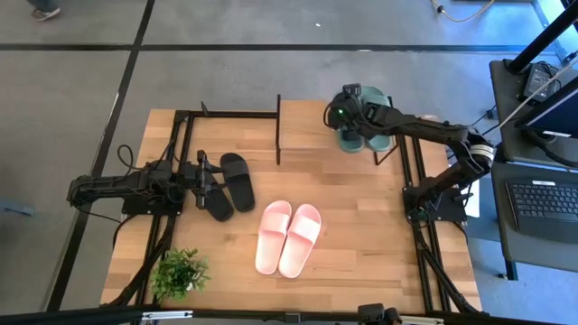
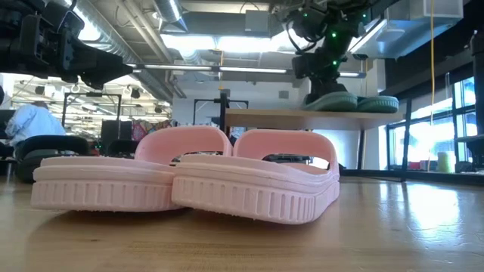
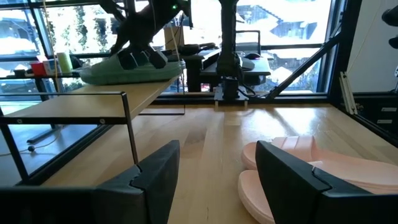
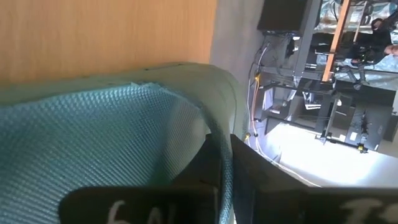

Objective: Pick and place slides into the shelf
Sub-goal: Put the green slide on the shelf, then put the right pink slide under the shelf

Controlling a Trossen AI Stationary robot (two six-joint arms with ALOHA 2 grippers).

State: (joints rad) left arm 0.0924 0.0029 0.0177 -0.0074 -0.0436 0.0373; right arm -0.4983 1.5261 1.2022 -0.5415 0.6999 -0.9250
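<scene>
The teal green pair (image 1: 377,137) sits on the shelf's light top board (image 1: 302,126), soles down; the low view shows the green slides (image 2: 355,101) side by side there. My right gripper (image 1: 348,113) is above them, shut on the one toward the table's left. The pink pair (image 1: 289,236) lies sole down at the table's middle. Both black slides (image 1: 237,179) lie on the table just right of my left gripper (image 1: 213,181). That gripper (image 3: 214,186) is open, level, pointing toward the table's right, and touches nothing. My right gripper pinches the green slide's raised side rim (image 4: 221,118). One finger (image 4: 208,165) is on the textured footbed side and the other finger (image 4: 280,186) is outside the rim. The fingers come from above, pointing down. The slide (image 2: 330,100) rests on the shelf's top board (image 2: 272,115).
The shelf's thin black frame legs (image 3: 130,134) stand at the table's far edge. A small potted plant (image 1: 179,271) sits at the near left corner. A desk with a laptop (image 1: 542,203) stands beyond the table's right edge. Bare wood lies between the pink pair and the shelf.
</scene>
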